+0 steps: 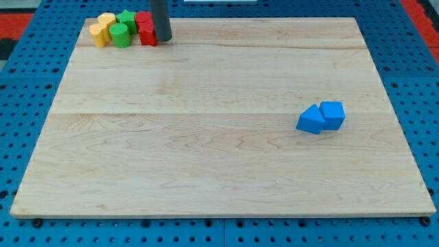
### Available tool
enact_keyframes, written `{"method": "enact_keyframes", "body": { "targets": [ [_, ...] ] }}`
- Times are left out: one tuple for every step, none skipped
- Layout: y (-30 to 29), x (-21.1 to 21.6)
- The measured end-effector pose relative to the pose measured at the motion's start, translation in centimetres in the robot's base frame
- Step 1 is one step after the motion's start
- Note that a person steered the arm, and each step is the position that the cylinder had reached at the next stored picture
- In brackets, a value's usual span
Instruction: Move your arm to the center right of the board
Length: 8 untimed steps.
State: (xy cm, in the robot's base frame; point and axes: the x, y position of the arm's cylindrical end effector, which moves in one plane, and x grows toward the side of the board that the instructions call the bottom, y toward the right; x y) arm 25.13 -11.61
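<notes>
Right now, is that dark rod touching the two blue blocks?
No: my tip sits at the view's top left beside the red blocks, far from the blue blocks.

The straight dark rod (160,19) is cut off by the view's top and hides part of the red blocks (146,30), whose shapes stay unclear.

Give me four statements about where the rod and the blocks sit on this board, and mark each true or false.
1. My tip is at the view's top left, beside the red blocks. True.
2. The two blue blocks lie at the view's bottom left. False: they lie at the view's centre right, touching each other.
3. Yellow blocks and green blocks are clustered with the red ones. True.
4. My tip touches a blue block. False: it is far from them, across the board.
</notes>
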Motion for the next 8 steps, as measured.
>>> {"method": "enact_keyframes", "body": {
  "targets": [
    [-0.5, 0.0],
    [-1.0, 0.1],
    [-1.8, 0.7],
    [-1.7, 0.7],
    [0.1, 0.9],
    [7.9, 2.1],
    [18.0, 4.4],
    [28.0, 9.3]
  ]
}}
